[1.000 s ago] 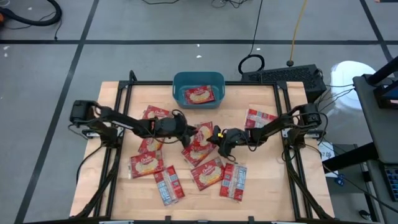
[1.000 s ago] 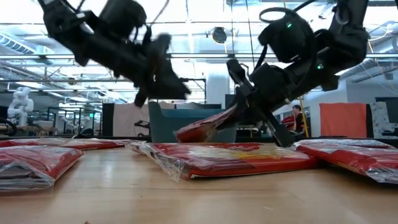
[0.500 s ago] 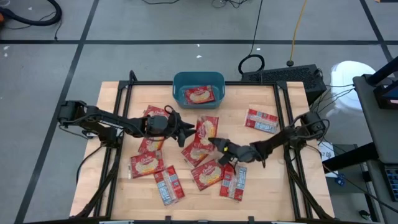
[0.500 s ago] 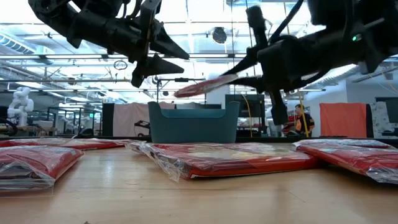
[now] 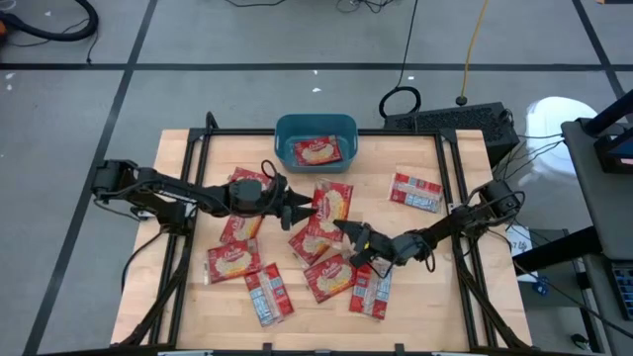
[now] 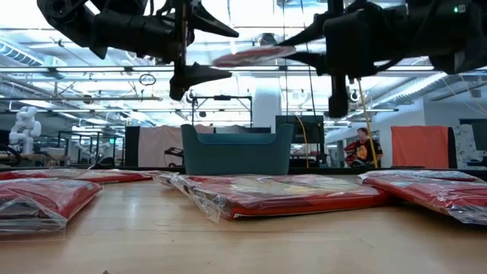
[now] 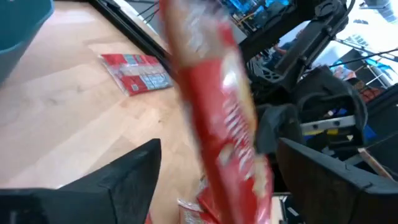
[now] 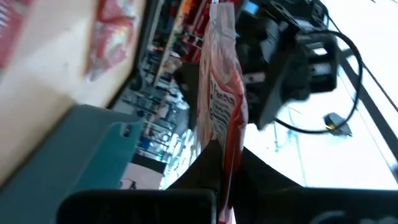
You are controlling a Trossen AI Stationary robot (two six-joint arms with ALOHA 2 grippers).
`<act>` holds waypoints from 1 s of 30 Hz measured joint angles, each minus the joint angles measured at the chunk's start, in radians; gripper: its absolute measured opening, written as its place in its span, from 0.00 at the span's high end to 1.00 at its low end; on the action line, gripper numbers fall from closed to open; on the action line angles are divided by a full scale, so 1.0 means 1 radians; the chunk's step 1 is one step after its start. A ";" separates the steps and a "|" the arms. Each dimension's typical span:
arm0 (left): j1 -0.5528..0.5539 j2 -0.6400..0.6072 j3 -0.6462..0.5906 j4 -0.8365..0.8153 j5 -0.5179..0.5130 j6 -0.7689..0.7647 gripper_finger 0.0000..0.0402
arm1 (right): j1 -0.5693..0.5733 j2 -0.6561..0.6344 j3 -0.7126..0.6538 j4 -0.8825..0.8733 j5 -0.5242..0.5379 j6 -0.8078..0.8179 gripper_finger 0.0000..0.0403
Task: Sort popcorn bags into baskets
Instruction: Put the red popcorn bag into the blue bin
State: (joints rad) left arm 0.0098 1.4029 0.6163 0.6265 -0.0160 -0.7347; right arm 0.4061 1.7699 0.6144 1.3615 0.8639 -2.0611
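1. Above the middle of the counter (image 5: 188, 148), the right gripper (image 5: 348, 230) clenches its jaws on one edge of a raised popcorn bag (image 5: 331, 202), label up.
2. The left gripper (image 5: 300, 205) faces the bag's opposite edge, jaws spread wide on either side of it, not pinching.
3. One bag lies inside the teal basket (image 5: 316, 126) at the counter's far edge; other bags lie scattered flat across the wood.
4. A second ago the held bag hung low and tilted near the counter; now it rides level, higher than the basket rim, and the left jaws have widened.
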 joint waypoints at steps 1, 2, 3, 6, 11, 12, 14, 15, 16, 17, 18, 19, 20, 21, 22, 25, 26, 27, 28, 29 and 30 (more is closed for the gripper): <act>0.004 0.000 0.000 -0.002 0.005 -0.001 0.19 | 0.001 0.000 0.000 0.016 0.000 -0.016 0.99; 0.007 0.000 0.000 0.002 0.016 -0.001 0.19 | 0.002 0.000 0.000 0.023 -0.002 -0.025 0.99; 0.010 0.000 0.000 0.010 0.023 -0.001 0.20 | 0.002 0.000 0.000 0.024 -0.004 -0.026 0.99; 0.009 0.006 0.000 0.029 0.028 -0.003 0.24 | -0.003 0.000 0.001 0.016 -0.009 -0.022 0.99; 0.009 0.007 0.000 0.044 0.031 -0.012 0.34 | -0.024 0.000 0.001 -0.010 -0.060 -0.004 0.99; 0.009 0.007 0.000 0.050 0.031 -0.012 0.35 | -0.028 -0.001 0.001 -0.010 -0.069 -0.003 0.99; 0.003 0.007 0.000 0.072 0.030 -0.009 0.39 | -0.037 -0.001 0.001 -0.012 -0.083 -0.003 0.99; 0.001 0.007 0.000 0.085 0.027 -0.009 0.41 | -0.040 -0.001 0.001 -0.013 -0.088 -0.003 0.99; 0.000 0.007 0.000 0.090 0.027 -0.009 0.43 | -0.043 -0.001 0.001 -0.010 -0.098 -0.002 0.99; -0.001 0.007 0.000 0.090 0.027 -0.008 0.44 | -0.046 -0.002 0.001 -0.009 -0.107 0.002 0.99; -0.001 0.007 0.000 0.088 0.027 -0.008 0.46 | -0.048 -0.002 0.001 -0.009 -0.109 0.005 0.99; -0.001 0.007 0.000 0.086 0.027 -0.008 0.48 | -0.051 -0.002 0.001 -0.012 -0.110 0.005 0.99; -0.001 0.007 0.000 0.086 0.023 -0.008 0.50 | -0.054 -0.002 0.001 -0.012 -0.111 0.005 0.99; -0.002 0.007 0.000 0.086 0.021 -0.008 0.51 | -0.058 -0.002 0.001 -0.011 -0.113 0.006 0.99; -0.005 0.010 0.000 0.088 0.014 -0.008 0.52 | -0.060 -0.002 0.001 -0.011 -0.114 0.006 0.99; -0.013 0.019 0.000 0.086 0.011 -0.003 0.55 | -0.067 -0.002 0.001 -0.012 -0.126 0.003 0.99; -0.016 0.019 0.000 0.086 0.011 -0.002 0.56 | -0.071 -0.002 0.001 -0.012 -0.138 0.003 0.99; -0.018 0.022 0.000 0.090 0.011 -0.001 0.56 | -0.073 -0.002 0.001 -0.011 -0.143 0.005 0.99; -0.019 0.029 0.000 0.098 0.011 -0.001 0.57 | -0.077 -0.002 0.001 -0.011 -0.151 0.005 0.99; -0.019 0.033 0.000 0.099 0.011 -0.001 0.57 | -0.080 -0.002 0.001 -0.011 -0.158 0.006 0.99; -0.020 0.035 0.000 0.095 0.011 0.000 0.58 | -0.084 -0.002 0.002 -0.013 -0.161 0.007 0.99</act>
State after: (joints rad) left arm -0.0097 1.4384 0.6163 0.7212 -0.0051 -0.7349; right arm 0.3223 1.7683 0.6159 1.3486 0.7028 -2.0544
